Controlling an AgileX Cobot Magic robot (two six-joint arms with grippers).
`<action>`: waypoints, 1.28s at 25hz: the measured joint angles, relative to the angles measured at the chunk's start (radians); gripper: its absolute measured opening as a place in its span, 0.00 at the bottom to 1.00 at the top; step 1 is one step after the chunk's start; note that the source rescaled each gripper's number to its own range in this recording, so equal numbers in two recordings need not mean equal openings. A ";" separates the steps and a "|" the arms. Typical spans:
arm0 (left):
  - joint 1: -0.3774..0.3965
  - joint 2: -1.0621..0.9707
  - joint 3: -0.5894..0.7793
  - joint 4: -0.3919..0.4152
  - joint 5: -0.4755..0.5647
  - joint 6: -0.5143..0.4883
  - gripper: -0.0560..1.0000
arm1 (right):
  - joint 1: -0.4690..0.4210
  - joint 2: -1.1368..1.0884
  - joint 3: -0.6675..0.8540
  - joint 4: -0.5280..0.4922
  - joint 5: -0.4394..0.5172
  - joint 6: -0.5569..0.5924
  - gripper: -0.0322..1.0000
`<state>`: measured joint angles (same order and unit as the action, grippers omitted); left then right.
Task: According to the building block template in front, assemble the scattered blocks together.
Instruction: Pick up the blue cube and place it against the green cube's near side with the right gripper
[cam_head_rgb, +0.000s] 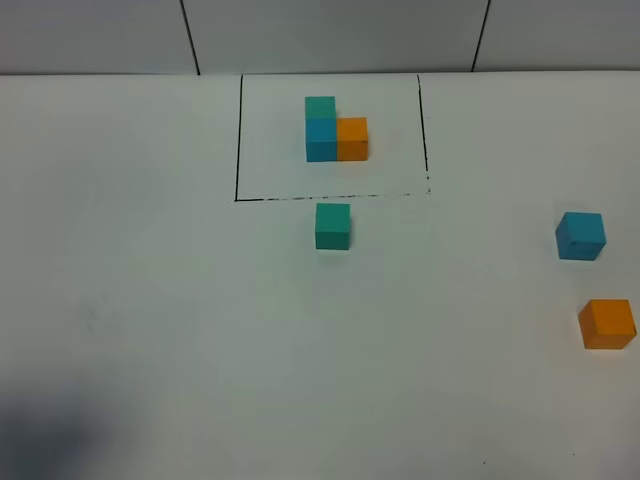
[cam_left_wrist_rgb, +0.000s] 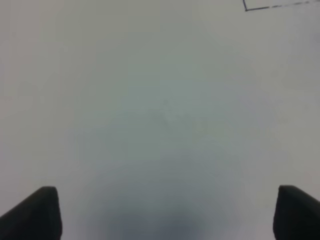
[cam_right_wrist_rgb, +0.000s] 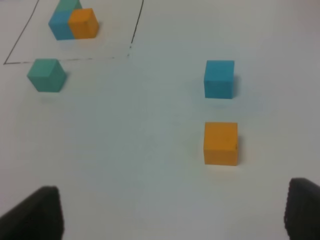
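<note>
The building block template (cam_head_rgb: 335, 130) is an L of teal-green, blue and orange cubes inside a thin black rectangle at the back centre; it also shows in the right wrist view (cam_right_wrist_rgb: 72, 22). A loose teal-green cube (cam_head_rgb: 333, 226) (cam_right_wrist_rgb: 46, 75) sits just in front of the frame. A loose sky-blue cube (cam_head_rgb: 580, 236) (cam_right_wrist_rgb: 219, 79) and a loose orange cube (cam_head_rgb: 607, 324) (cam_right_wrist_rgb: 220, 143) lie at the far right. My left gripper (cam_left_wrist_rgb: 170, 215) is open over bare table. My right gripper (cam_right_wrist_rgb: 175, 215) is open, short of the orange cube. Neither arm shows in the exterior high view.
The white table (cam_head_rgb: 200, 330) carries only these cubes. A corner of the black frame (cam_left_wrist_rgb: 247, 8) shows in the left wrist view. A grey panelled wall (cam_head_rgb: 330, 35) runs behind the table. A dark shadow (cam_head_rgb: 50, 430) lies at the front left.
</note>
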<state>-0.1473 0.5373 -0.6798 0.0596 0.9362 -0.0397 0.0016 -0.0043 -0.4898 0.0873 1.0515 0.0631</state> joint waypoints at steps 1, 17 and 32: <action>0.000 -0.040 0.020 -0.005 0.000 -0.008 0.94 | 0.000 0.000 0.000 0.000 0.000 0.000 0.79; 0.000 -0.472 0.158 -0.164 0.080 0.091 0.88 | 0.000 0.000 0.000 0.002 0.000 0.000 0.79; 0.019 -0.543 0.173 -0.159 0.113 0.089 0.84 | 0.000 0.000 0.000 0.004 0.000 0.000 0.79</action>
<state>-0.1285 -0.0059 -0.5063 -0.0995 1.0494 0.0489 0.0016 -0.0043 -0.4898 0.0915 1.0515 0.0631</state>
